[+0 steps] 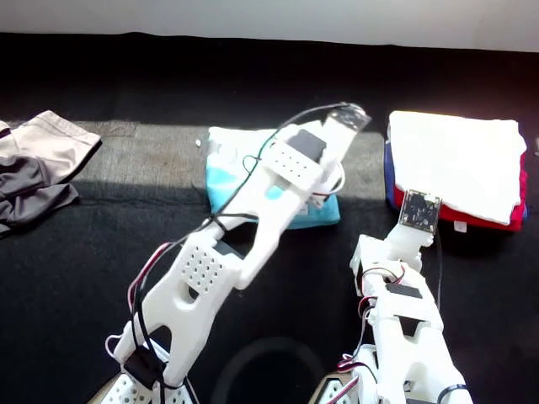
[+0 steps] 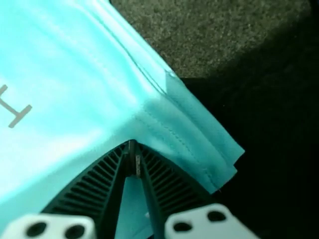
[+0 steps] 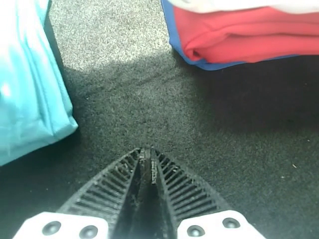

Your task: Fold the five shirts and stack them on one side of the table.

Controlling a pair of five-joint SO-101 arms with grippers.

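One big dark desk (image 1: 84, 252) carries everything here, with a lighter sunlit band running across the far half.

Your left arm (image 1: 219, 261) is the biggest thing on it. It stretches out diagonally from the near edge, with its far end over the teal shirt (image 1: 227, 164). Your right arm (image 1: 404, 320) is shorter in the high view and points at the near edge of the stack.

That stack sits on the right side of the desk: a white shirt (image 1: 455, 156) on top, a red shirt (image 3: 234, 35) under it, and a blue shirt (image 3: 169, 25) showing as a thin edge at the bottom. All three are folded.

The teal shirt is folded too. It lies flat in the middle of the desk, just beside the stack but not touching it.

Over on the far left there's a loose pile of clothes (image 1: 38, 168), beige and grey, crumpled and unfolded, well apart from the rest.

Your left gripper (image 2: 134, 162) has its fingers pressed together. The tips are right at the teal fabric, near one corner of the folded shirt. You can't tell from the wrist view whether any cloth is caught between them.

Your right gripper (image 3: 148, 159) also has its fingers together, with nothing in them. It sits over bare desk between the teal shirt and the stack.
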